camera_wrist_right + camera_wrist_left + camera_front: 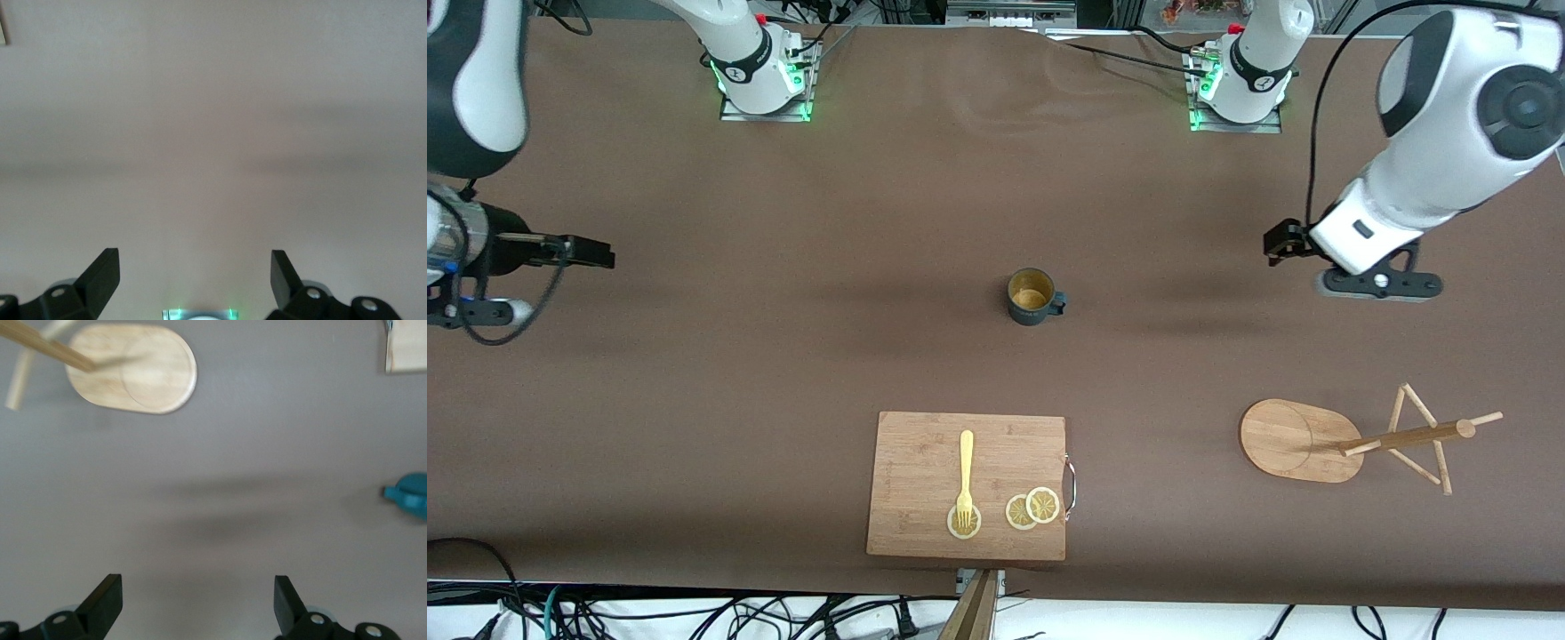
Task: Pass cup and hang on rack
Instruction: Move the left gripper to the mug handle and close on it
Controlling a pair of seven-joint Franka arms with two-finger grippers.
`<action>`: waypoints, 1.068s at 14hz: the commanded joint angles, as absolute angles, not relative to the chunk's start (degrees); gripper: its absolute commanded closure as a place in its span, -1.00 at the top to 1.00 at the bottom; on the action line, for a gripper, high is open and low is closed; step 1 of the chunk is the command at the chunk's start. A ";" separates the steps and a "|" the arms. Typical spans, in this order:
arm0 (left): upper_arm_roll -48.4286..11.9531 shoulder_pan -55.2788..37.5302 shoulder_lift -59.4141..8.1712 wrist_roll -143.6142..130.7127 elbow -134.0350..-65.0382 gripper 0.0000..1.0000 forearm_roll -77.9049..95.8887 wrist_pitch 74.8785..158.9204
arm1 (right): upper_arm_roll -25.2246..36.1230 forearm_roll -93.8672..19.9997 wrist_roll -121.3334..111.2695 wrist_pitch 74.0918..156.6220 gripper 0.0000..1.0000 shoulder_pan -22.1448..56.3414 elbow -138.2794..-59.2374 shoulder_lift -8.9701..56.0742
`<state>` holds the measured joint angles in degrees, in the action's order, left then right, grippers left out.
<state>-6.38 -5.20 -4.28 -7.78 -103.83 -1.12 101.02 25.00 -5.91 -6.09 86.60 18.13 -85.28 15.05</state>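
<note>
Brown desk [783, 356] carries the cup [1033, 297] untouched at its middle, well apart from the rack [1303, 440]. Left end effector [198, 603] and right end effector [195, 280] hover open, so first you must grasp the cup.

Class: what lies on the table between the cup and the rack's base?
Nothing: the front view shows only bare brown table between the cup and the rack.

cup [411, 495] half cut off
</note>
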 commanded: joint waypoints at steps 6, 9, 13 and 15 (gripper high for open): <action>-6.68 -4.66 -4.22 0.16 -113.97 1.00 2.10 116.06 | -1.67 2.29 0.88 94.91 1.00 -3.68 -100.46 1.05; -6.68 -4.48 -4.48 5.96 -120.48 1.00 7.19 127.67 | -1.50 -1.31 1.49 95.80 1.00 -4.92 -98.88 0.45; -10.45 -3.70 -10.01 24.55 -121.55 1.00 20.00 136.65 | 0.17 -1.58 0.97 96.42 1.00 -3.96 -96.94 -0.17; -14.04 -1.51 -13.78 34.58 -121.38 1.00 29.66 137.29 | 0.26 -1.41 0.62 95.37 1.00 -3.25 -97.03 -0.18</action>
<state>-10.38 -4.23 -10.24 24.70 -121.92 22.34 135.81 -0.22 -0.52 0.66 96.79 -4.21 -96.98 0.62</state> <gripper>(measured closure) 0.000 0.000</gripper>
